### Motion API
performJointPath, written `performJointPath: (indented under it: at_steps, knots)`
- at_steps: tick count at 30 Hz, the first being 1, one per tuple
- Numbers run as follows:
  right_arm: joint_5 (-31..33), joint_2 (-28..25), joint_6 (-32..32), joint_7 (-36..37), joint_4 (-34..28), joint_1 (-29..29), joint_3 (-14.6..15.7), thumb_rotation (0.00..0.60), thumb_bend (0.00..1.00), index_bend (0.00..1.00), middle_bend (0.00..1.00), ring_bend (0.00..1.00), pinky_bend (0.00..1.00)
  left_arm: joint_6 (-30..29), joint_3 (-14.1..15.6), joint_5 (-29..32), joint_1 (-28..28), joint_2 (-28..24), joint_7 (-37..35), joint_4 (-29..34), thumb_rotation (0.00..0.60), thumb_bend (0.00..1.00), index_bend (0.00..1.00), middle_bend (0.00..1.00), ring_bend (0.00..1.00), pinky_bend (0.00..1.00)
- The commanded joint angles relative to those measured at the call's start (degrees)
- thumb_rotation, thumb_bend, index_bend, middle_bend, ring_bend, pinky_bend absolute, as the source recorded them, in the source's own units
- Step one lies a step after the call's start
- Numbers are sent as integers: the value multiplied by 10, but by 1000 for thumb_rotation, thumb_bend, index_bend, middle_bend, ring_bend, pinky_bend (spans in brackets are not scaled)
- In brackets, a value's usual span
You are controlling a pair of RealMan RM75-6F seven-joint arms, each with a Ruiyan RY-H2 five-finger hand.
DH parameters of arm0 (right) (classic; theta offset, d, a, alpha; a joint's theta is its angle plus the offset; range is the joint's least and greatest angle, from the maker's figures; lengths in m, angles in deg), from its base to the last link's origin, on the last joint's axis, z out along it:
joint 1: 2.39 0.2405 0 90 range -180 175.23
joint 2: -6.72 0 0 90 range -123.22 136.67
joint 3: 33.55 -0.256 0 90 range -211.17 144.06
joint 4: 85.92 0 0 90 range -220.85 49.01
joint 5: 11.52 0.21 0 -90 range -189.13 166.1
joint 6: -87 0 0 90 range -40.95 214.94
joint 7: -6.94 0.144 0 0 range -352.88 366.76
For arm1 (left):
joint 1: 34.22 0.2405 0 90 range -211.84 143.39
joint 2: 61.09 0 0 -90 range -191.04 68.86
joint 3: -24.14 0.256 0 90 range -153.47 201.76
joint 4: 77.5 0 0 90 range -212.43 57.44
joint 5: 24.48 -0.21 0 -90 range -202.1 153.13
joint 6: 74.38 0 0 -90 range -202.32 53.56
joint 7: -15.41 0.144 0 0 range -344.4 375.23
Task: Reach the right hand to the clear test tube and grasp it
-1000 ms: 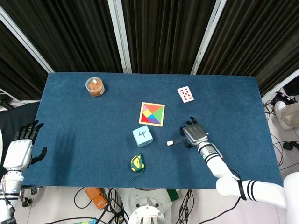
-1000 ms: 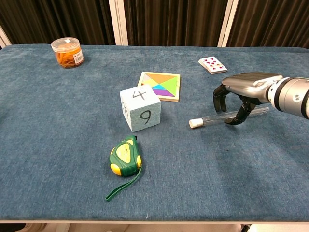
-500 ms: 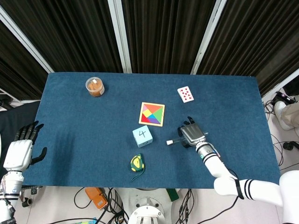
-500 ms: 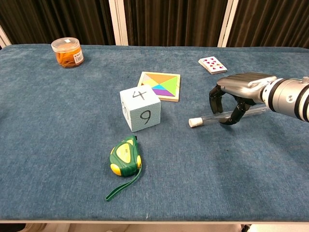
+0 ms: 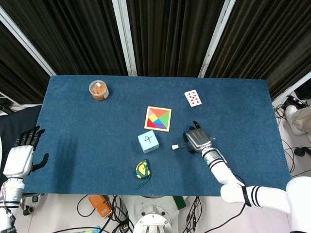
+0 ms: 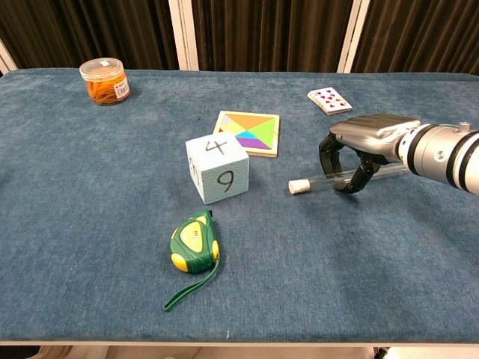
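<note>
Far to the left of everything, the left hand point(image 5: 19, 159) hangs off the table's point(image 5: 73, 145) edge, its fingers point(image 5: 26, 136) spread and released around nothing. On the blue table well left of the right hand's fingers stands a clear tub of orange bits point(image 6: 105, 81) at the far corner. Nearer, a green and yellow tape measure point(image 6: 194, 243) lies toward the front edge, and behind it a pale blue cube marked 4 and 9 point(image 6: 218, 167) sits just in front of a coloured tangram tray point(image 6: 248, 132).

The clear test tube point(image 6: 314, 182) lies flat on the table, its white-capped end sticking out to the left of the fingers and its glass body running rightward beneath them. The right hand point(image 6: 359, 146) arches over the tube, palm down, fingers point(image 6: 326, 155) curled down on the far and near sides of it with tips at the cloth. They cage the tube, yet whether they actually press it I cannot tell. A playing card point(image 6: 329, 100) lies beyond the fingers, well apart.
</note>
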Motion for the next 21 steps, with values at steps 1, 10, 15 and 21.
performJointPath:
  at_steps: [1,10,15,21]
  knots:
    - [-7,2,0,8,2,0,-1,600,515,585,498,283,0,0,0,0,0,0,0,0,600,373,82,0,0,38]
    - [-26,3,-3,30,5,1,-7,600,673,661,526,309,0,3,0,7,1,-2,2,4,600,373,82,0,0,37]
    - [-30,-4,3,31,-10,5,-15,600,678,674,543,320,0,4,0,8,1,-4,2,7,600,372,82,0,0,37]
    - [-32,-20,16,36,-36,11,-34,600,680,690,578,349,0,5,0,9,1,-6,2,9,600,373,81,0,0,38]
